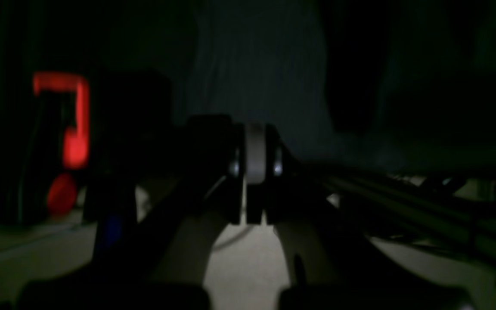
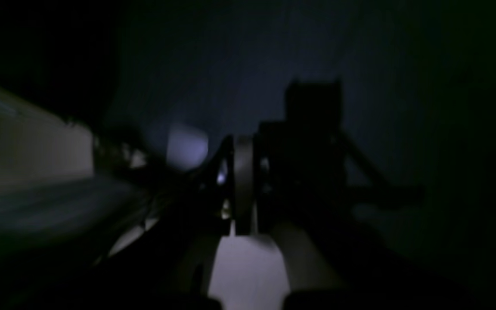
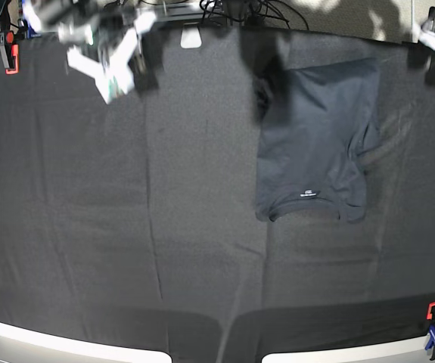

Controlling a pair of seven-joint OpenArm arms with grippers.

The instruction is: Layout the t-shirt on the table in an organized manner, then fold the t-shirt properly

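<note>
I see the t-shirt (image 3: 315,140) folded narrow at two o'clock on the table (image 3: 126,227), label (image 3: 308,194) nearest me. Right gripper (image 3: 115,68) at eleven o'clock, jaws together, empty. Left gripper (image 1: 254,172) likewise closed on nothing.

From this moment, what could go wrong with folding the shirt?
1. The t-shirt lies far toward one side of the table, with one side already doubled over and creased, so a later fold may come out crooked.
2. It is nearly as dark as the tablecloth, and both wrist views are very dim, so its edges may be misjudged.
</note>
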